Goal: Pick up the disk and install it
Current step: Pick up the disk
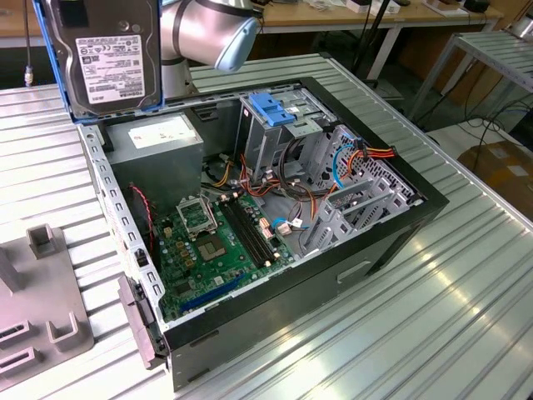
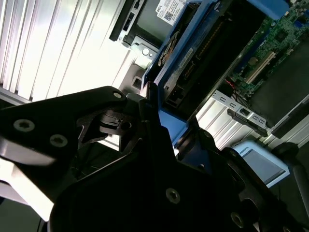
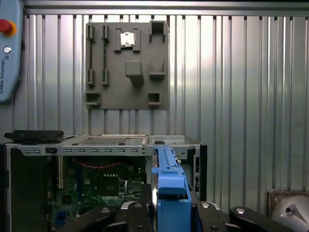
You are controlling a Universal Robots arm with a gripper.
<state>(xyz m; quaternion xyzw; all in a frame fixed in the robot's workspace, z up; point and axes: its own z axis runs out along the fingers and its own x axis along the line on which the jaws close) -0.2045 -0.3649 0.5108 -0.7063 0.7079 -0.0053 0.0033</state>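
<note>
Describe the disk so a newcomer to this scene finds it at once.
Find the open computer case on the ribbed metal table. Above its corner at the exterior view's upper left, the disk hangs upright in the air. It is dark grey with a white label and blue rail, unlike the all-blue bracket fixed atop the drive cage.

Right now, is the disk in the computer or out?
Out. The disk stands on edge in the end effector, above the open computer.

cables [image 1: 293, 193] crowd the drive cage [image 1: 315, 137]; motherboard [image 1: 212, 246] side open.
</note>
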